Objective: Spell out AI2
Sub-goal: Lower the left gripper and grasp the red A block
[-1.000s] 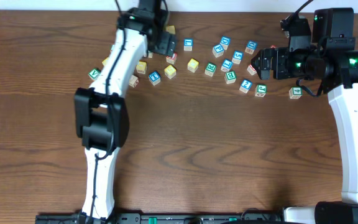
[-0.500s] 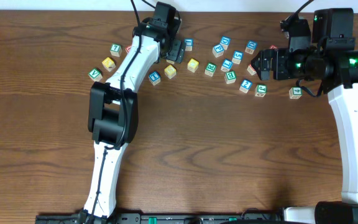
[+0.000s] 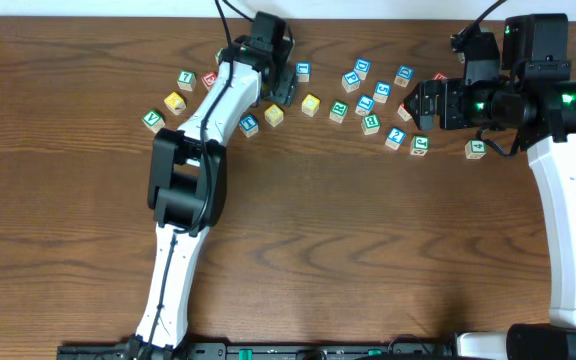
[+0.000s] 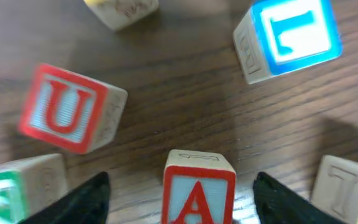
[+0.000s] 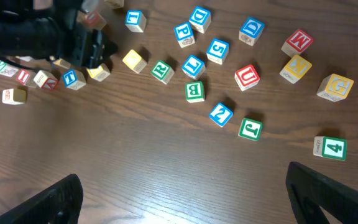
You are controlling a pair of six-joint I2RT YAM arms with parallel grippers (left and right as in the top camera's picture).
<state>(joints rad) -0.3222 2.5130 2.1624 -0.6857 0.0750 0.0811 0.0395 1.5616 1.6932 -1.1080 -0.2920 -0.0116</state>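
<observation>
The red-framed "A" cube (image 4: 197, 191) stands on the table between the fingers of my left gripper (image 4: 179, 202). The jaws are wide open with a gap on each side of the cube. In the overhead view the left gripper (image 3: 282, 84) hides this cube. The blue-framed "2" cube (image 3: 396, 137) lies in the right cluster and also shows in the right wrist view (image 5: 220, 113). A small red-framed "I" cube (image 5: 22, 77) sits at the far left of the right wrist view. My right gripper (image 3: 420, 100) is open and empty, hovering above the table (image 5: 182, 180).
Near the A are a red "U" cube (image 4: 70, 107), a blue "L" cube (image 4: 291, 34), a green-framed cube (image 4: 11, 186) and a tan cube (image 4: 347, 186). Several blue, green and yellow cubes lie scattered along the back, including a green "4" (image 3: 476, 147) and a blue "1" (image 3: 248, 124).
My left gripper has moved right along the back row, uncovering cubes at the left, and now straddles the A cube. The right arm has not moved.
</observation>
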